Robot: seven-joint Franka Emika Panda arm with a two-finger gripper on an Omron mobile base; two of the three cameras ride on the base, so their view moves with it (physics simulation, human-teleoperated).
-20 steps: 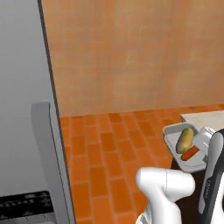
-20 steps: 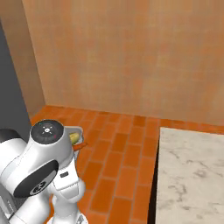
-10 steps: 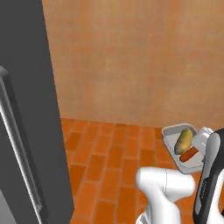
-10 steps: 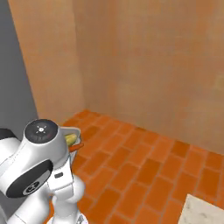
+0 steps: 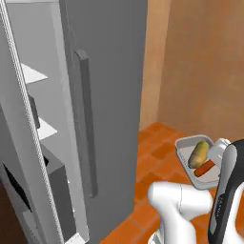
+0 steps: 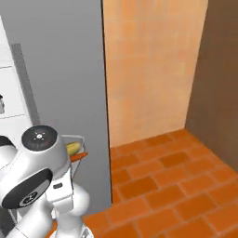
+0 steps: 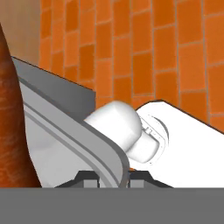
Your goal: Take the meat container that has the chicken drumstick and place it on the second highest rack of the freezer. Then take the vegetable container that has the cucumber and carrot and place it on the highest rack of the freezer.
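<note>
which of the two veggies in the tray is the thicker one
The cucumber, the stubby yellow-green one; the carrot beside it in the vegetable container is a slim orange stick.

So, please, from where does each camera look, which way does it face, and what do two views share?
Left base view: behind-left, facing the freezer; white arm lower right.
Right base view: behind-right, facing the wall; arm lower left.
Hand view: along the gripper, at the vegetable container.
Both base views share the container, cucumber and carrot.

Orange brick floor point(image 6: 176, 186) meets tan wall point(image 6: 148, 69).
</note>
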